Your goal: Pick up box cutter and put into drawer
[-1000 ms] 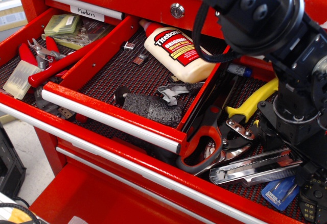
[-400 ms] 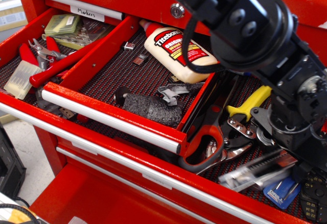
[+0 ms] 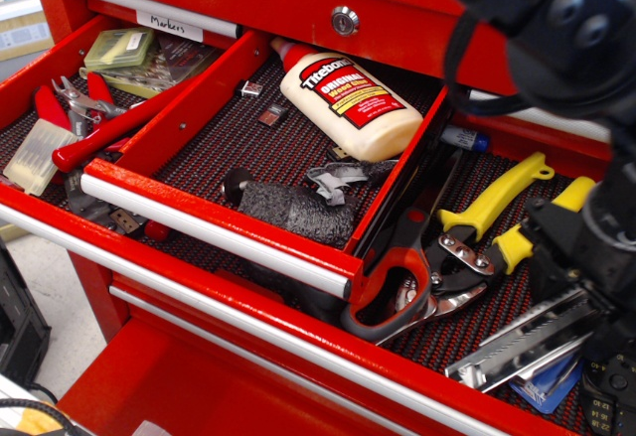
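The cutter (image 3: 527,342) lies outside the drawer (image 3: 214,219), beneath the gripper (image 3: 586,302); whether it's gripped, I cannot tell. Transfer remains.

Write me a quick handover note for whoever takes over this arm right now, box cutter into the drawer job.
Gripper: at the right edge, down at the box cutter's far end; whether it is shut on it cannot be told from this view.
Box cutter: in the lower full-width drawer, tilted, lying over a blue packet, beside the snips and yellow pliers.
Drawer: pulled open; holds a glue bottle and a dark roller, with bare mesh near its middle.
Done: arm brought to the cutter.
Left: confirm the grasp, lift, carry left, release in the drawer.
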You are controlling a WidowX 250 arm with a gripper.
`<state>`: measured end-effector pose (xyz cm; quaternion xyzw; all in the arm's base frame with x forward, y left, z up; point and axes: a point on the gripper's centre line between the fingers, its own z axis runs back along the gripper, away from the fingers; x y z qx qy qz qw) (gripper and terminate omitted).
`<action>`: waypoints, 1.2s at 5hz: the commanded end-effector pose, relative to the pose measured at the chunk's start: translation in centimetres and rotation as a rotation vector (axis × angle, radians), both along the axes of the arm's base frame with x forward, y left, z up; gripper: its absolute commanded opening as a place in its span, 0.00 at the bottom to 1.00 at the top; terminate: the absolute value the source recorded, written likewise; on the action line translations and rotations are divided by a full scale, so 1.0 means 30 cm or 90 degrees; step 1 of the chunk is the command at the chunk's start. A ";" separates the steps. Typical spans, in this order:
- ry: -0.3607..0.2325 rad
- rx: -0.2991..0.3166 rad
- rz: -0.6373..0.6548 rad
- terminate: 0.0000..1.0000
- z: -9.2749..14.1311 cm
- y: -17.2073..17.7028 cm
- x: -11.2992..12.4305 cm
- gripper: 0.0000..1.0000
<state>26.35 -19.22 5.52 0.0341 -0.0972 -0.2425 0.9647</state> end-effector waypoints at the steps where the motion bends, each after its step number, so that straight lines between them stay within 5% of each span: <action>1: -0.026 0.152 -0.055 0.00 0.153 -0.003 0.013 0.00; 2: -0.016 0.236 -0.092 0.00 0.239 0.050 0.036 0.00; 5: 0.072 0.243 -0.151 0.00 0.477 0.404 0.085 0.00; 6: 0.092 0.173 -0.121 0.00 0.462 0.497 0.078 0.00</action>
